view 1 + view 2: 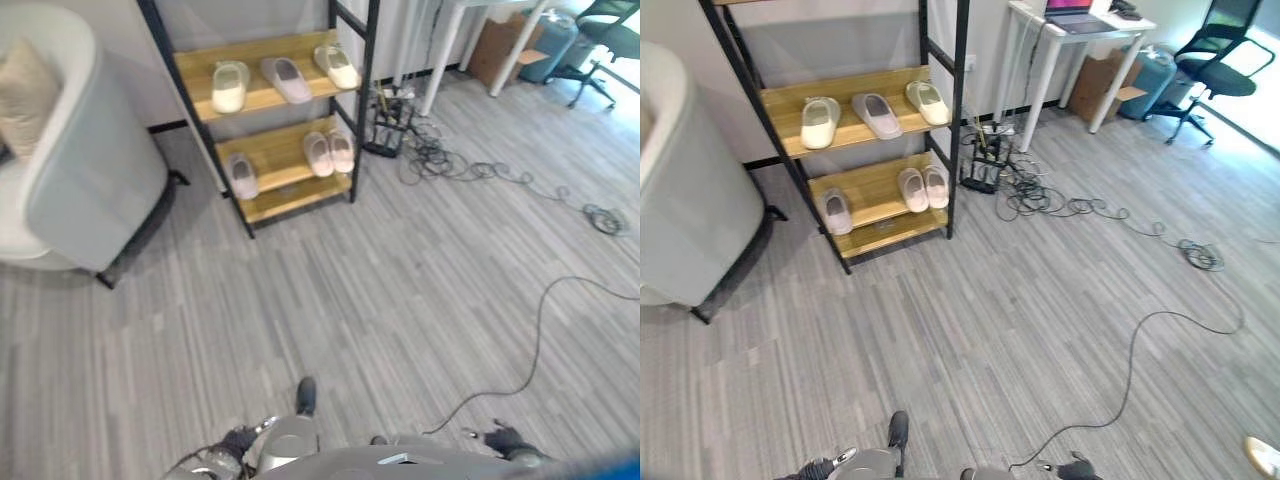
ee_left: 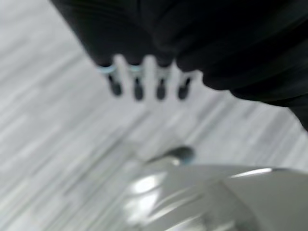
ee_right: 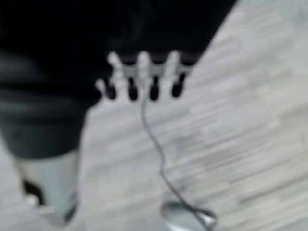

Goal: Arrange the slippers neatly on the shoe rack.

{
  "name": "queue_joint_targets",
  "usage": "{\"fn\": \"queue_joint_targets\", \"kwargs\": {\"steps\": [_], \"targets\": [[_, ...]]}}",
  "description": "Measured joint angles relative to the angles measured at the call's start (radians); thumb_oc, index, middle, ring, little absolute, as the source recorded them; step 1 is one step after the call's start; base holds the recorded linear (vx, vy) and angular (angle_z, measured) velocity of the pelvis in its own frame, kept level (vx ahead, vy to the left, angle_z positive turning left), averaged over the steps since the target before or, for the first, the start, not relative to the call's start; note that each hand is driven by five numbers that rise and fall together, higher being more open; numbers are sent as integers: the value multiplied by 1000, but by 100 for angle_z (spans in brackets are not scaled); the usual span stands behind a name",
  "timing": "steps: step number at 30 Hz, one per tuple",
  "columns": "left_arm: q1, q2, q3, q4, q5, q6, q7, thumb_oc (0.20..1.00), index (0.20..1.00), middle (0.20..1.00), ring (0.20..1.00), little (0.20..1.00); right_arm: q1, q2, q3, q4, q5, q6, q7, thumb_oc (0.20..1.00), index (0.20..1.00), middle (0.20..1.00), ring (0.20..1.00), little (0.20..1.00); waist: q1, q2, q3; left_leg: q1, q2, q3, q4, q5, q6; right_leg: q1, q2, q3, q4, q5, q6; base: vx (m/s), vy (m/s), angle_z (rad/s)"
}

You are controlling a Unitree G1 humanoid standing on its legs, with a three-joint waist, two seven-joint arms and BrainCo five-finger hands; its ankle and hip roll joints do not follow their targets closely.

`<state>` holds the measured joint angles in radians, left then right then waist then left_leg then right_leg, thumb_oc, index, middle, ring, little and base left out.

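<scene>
The shoe rack (image 1: 355, 100) has a black frame and at least three wooden shelves, and stands far ahead against the wall. On the upper shelf in use lie a cream slipper (image 1: 229, 86), a grey slipper (image 1: 286, 79) and another cream slipper (image 1: 337, 66), spaced apart. The lower shelf in use holds a single pale pink slipper (image 1: 242, 175) at its left and a pair of pale pink slippers (image 1: 329, 152) side by side at its right. My left hand (image 2: 138, 88) and right hand (image 3: 154, 89) hang low by my sides over the floor, well short of the rack. Both have relaxed fingers and hold nothing.
A grey armchair (image 1: 70, 160) with a beige cushion stands left of the rack. A tangle of cables (image 1: 450, 160) and a black wire holder (image 1: 390, 125) lie right of it, by white table legs (image 1: 1040, 70). An office chair (image 1: 1215, 75) is at far right. A pale shoe-like thing (image 1: 1262, 455) lies at the floor's lower right.
</scene>
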<state>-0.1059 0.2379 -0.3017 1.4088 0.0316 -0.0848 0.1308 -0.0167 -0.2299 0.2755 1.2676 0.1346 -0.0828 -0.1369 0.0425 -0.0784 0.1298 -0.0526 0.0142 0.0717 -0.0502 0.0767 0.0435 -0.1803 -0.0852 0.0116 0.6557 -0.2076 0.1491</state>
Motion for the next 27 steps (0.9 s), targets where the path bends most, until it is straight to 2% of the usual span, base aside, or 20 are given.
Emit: {"fn": "queue_joint_targets", "kwargs": {"steps": [2, 3, 4, 5, 6, 7, 8, 9, 12, 13, 14, 16, 17, 18, 19, 20, 21, 23, 25, 27], "targets": [[-29, 12, -46, -38, 0, 0, 1, 1000, 1000, 1000, 1000, 1000, -6, 15, -20, 2, -5, 5, 0, 1000, 1000, 1000, 1000, 1000, -2, -22, -15, 48, -62, -10, 9, -57, 59, -87, -91, 7, 207, 148, 47, 452, 209, 22], [-42, 8, -64, -67, 1, -4, 2, 1000, 1000, 1000, 1000, 1000, -7, 12, -31, -9, -10, 4, -1, 1000, 1000, 1000, 1000, 1000, -5, 11, -13, 91, -68, -28, -5, -71, 86, -122, -109, -28, 289, 164, 30, 434, 66, 42], [-66, 2, -94, -113, 2, -11, 9, 1000, 1000, 1000, 1000, 1000, -9, -7, -30, -59, -13, -2, -7, 1000, 1000, 1000, 1000, 1000, -30, 68, -9, 132, -62, -60, -14, -94, 103, -168, -117, -101, 280, 116, 15, 448, -10, 49], [-94, 7, -109, -132, 5, -13, 12, 1000, 1000, 1000, 1000, 1000, -18, -31, -23, -103, -26, -4, -5, 1000, 1000, 1000, 1000, 1000, -39, 87, 4, 159, -61, -74, -14, -114, 106, -200, -117, -130, 196, 93, -9, 559, -180, 59], [-104, 8, -98, -131, 24, -19, 8, 1000, 1000, 1000, 1000, 1000, -27, -60, -24, -137, -48, 0, 7, 1000, 1000, 1000, 1000, 1000, -53, 113, 22, 192, -56, -84, -17, -118, 78, -193, -105, -160, 9, 87, -21, 585, -265, 51], [-108, 9, -60, -131, 27, -25, 8, 1000, 1000, 1000, 1000, 1000, -15, -93, -29, -142, -52, -6, 14, 1000, 1000, 1000, 1000, 1000, -65, 108, 27, 218, -54, -105, -10, -160, 53, -195, -81, -174, -209, 94, -28, 737, -366, 61], [-111, 10, -15, -114, 28, -34, 10, 1000, 1000, 1000, 1000, 1000, -17, -118, -28, -128, -53, -8, 15, 1000, 1000, 1000, 1000, 1000, -68, 101, 29, 250, -50, -131, 8, -211, 27, -177, -40, -147, -487, 146, -20, 596, -311, 70], [-113, 13, -3, -74, 30, -35, 11, 1000, 1000, 1000, 1000, 1000, -19, -115, -30, -96, -53, -5, 16, 1000, 1000, 1000, 1000, 1000, -80, 87, 31, 279, -41, -151, 7, -227, 18, -159, -18, -83, -595, 175, -10, 491, -289, 90], [-85, 19, -5, 39, 40, -32, 7, 1000, 1000, 1000, 1000, 1000, 5, -74, -32, -4, -63, 10, 20, 1000, 1000, 1000, 1000, 1000, -91, 27, 32, 356, -28, -180, 16, -264, -39, -150, 15, -30, -588, 224, -35, 226, -177, 82], [-59, 27, -12, 48, 42, -26, 5, 1000, 1000, 1000, 1000, 1000, 45, -59, -33, 9, -64, 16, 22, 1000, 1000, 1000, 1000, 1000, -96, -28, 4, 374, -51, -193, 58, -286, -74, -118, 3, -20, -571, 262, -90, 361, -281, 109], [6, -30, -5, 52, 55, -22, 0, 1000, 1000, 1000, 1000, 1000, 75, -68, -44, 35, -74, 19, 20, 1000, 1000, 1000, 1000, 1000, -86, 20, -17, 375, 10, -194, 193, -312, -127, -63, 49, -34, -518, 326, -162, 323, -304, 61], [66, -39, 33, 41, 68, -19, -2, 1000, 1000, 1000, 1000, 1000, 25, -66, -52, 27, -81, 9, 21, 1000, 1000, 1000, 1000, 1000, -53, 63, -28, 272, 41, -224, 444, -254, -173, 21, 115, -35, -568, 282, -236, 261, -459, 18], [47, -37, 81, 4, 65, -24, 1, 1000, 1000, 1000, 1000, 1000, 26, -64, -73, 26, -77, 8, 19, 1000, 1000, 1000, 1000, 1000, -42, 66, -19, 50, 31, -245, 791, -96, -185, 28, 119, -81, -562, 259, -264, 183, -369, 63], [22, -24, 125, -30, 43, -46, 9, 1000, 1000, 1000, 1000, 1000, 7, -57, -84, 37, -73, 12, 18, 1000, 1000, 1000, 1000, 1000, 14, 43, 32, -208, 15, -233, 1147, 175, -157, 42, 121, -122, -526, 196, -293, 362, -205, 73], [-3, 17, 91, -8, 51, -26, 23, 1000, 1000, 1000, 1000, 1000, -35, -33, -81, 78, -66, 22, 16, 1000, 1000, 1000, 1000, 1000, 43, -13, 78, -346, 46, -124, 1212, 35, -81, 73, 109, -120, -513, 160, -319, 372, -11, 37], [7, 49, 70, 10, 58, 0, 30, 1000, 1000, 1000, 1000, 1000, -84, -22, -68, 80, -61, 22, 11, 1000, 1000, 1000, 1000, 1000, 40, -63, 97, -386, 78, -17, 1044, -58, -46, 134, 93, -132, -554, 146, -273, 413, 89, 35], [36, 50, 73, 31, 59, 13, 32, 1000, 1000, 1000, 1000, 1000, -105, -34, -52, 76, -61, 21, -1, 1000, 1000, 1000, 1000, 1000, 29, -72, 90, -328, 95, 59, 563, -91, -61, 203, 98, -156, -622, 131, -248, 371, 212, 38], [31, 24, 68, 46, 59, 18, 38, 1000, 1000, 1000, 1000, 1000, -141, -70, -44, 76, -61, 22, -13, 1000, 1000, 1000, 1000, 1000, 38, -32, 104, -265, 101, 49, 59, -46, -112, 281, 128, -169, -653, 106, -220, 399, 315, 21], [29, -8, 71, 45, 60, 25, 41, 1000, 1000, 1000, 1000, 1000, -144, -93, -33, 55, -68, 22, -26, 1000, 1000, 1000, 1000, 1000, 55, 27, 91, -271, 125, -10, -47, -30, -128, 303, 153, -164, -654, 96, -186, 270, 258, -21], [43, -24, 70, 45, 70, 32, 42, 1000, 1000, 1000, 1000, 1000, -119, -80, 8, 29, -104, 16, -23, 1000, 1000, 1000, 1000, 1000, 50, 36, 62, -206, 58, -38, 28, 11, -65, 387, 114, -160, -642, 60, -133, 208, 217, -25]]}}
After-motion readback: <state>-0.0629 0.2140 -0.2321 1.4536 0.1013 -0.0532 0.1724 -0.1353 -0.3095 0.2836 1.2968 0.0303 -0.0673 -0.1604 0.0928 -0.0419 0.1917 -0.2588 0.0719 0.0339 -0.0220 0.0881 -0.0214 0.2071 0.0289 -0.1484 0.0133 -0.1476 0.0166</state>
